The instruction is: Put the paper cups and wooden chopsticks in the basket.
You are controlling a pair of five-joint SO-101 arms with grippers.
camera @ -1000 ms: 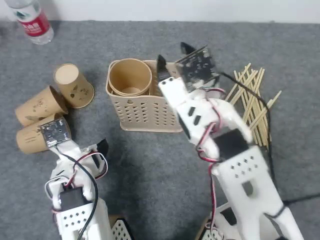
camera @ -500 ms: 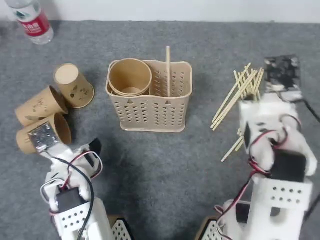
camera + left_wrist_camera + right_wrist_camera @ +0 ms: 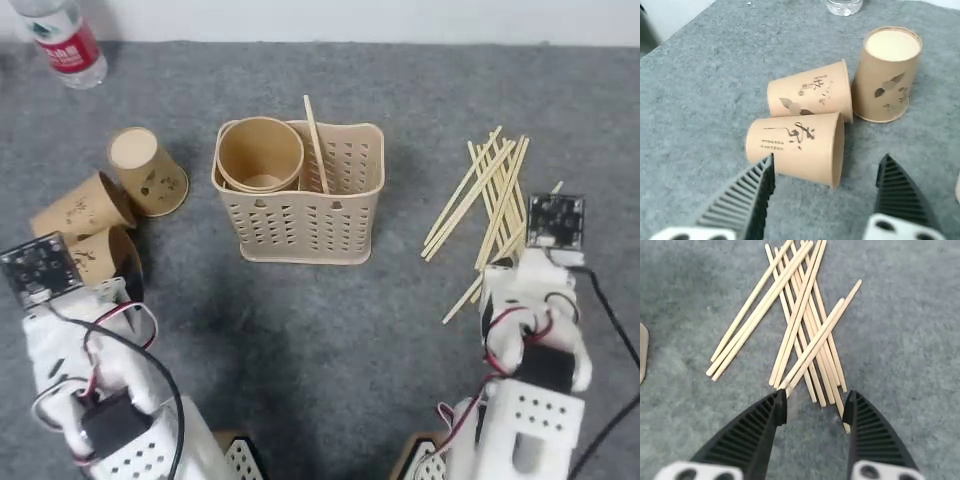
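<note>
Left of the basket (image 3: 300, 225), the left gripper (image 3: 828, 159) is open before three paper cups (image 3: 800, 145), and right of it the right gripper (image 3: 815, 397) is open over the wooden chopsticks (image 3: 805, 325).

Right gripper (image 3: 815, 399): relocated from above basket (image 3: 300, 225) to loose chopstick pile (image 3: 497, 190), jaws apart.
1 chopstick (image 3: 316, 145): now in basket, shifted from upright to leaning.
Left gripper (image 3: 826, 165): raised and moved left towards cups (image 3: 805, 142).

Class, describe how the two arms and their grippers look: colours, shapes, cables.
Left arm and right arm are white plastic shells with looped red, black and white cables. Left gripper and right gripper have black, ribbed, pointed fingers.
</note>
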